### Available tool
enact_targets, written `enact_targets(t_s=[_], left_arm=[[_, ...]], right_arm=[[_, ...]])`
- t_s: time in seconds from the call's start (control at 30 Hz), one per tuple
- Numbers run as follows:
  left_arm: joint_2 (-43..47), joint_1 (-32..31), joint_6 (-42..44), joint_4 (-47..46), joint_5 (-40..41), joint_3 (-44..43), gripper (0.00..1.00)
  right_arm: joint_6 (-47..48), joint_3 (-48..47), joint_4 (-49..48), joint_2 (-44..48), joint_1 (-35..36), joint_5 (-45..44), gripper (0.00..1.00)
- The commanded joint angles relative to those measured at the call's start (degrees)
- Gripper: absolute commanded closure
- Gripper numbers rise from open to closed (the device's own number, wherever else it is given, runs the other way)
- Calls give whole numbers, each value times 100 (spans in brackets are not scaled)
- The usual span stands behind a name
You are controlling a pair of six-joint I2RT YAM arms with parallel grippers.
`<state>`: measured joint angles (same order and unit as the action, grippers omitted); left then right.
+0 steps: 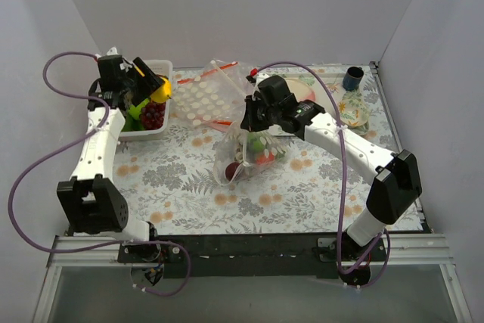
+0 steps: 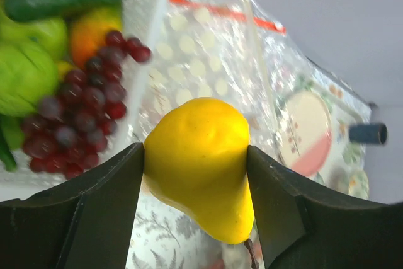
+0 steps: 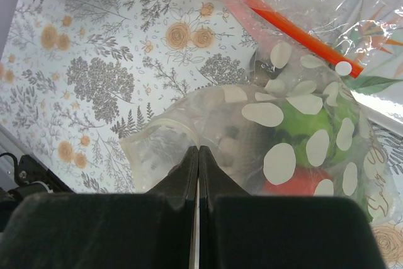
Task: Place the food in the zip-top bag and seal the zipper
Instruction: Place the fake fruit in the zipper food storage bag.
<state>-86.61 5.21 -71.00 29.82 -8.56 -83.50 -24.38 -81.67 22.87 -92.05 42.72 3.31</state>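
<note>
My left gripper [image 1: 155, 87] is shut on a yellow toy pear [image 1: 161, 91] and holds it above the right end of the white basket [image 1: 160, 131]. In the left wrist view the pear [image 2: 200, 162] is clamped between both fingers. My right gripper [image 1: 253, 120] is shut on the plastic edge of the dotted zip-top bag [image 1: 249, 153] and holds it up at mid-table. In the right wrist view the bag [image 3: 296, 130] holds green and red food. A red zipper strip [image 3: 296, 33] runs behind it.
The basket holds purple grapes [image 2: 82, 118], green rounds [image 2: 25, 74] and other food. More dotted transparent plastic [image 1: 200, 100] lies flat right of the basket. A plate [image 1: 302, 88], a blue cup [image 1: 352, 78] and a floral glass dish [image 1: 354, 109] stand at the back right.
</note>
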Motion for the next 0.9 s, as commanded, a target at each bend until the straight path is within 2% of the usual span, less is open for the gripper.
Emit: enact_targets(t_s=[0.0,0.17,0.4,0.6,0.87], left_arm=[[864,-406,-107,-249,-866,895,54],[1689,-995,-458,-451,-1473,1635,54],[2305,-1540,-897,-785,-1991,2312,54],[2526,-1935,-1021,-952,-2238,2707,53],[2588,-2507,-1170,-1321,-2124,3147,53]], right_arm=[[56,-376,147,-102,-36,-278,99],[-40,-455,218,-208,-36,-305,99],[-190,-525,235,-217,-36,-305,99],[-234,-622,297,-261,-36,-524,99],[-286,-692,341,-252,-36,-586,99]])
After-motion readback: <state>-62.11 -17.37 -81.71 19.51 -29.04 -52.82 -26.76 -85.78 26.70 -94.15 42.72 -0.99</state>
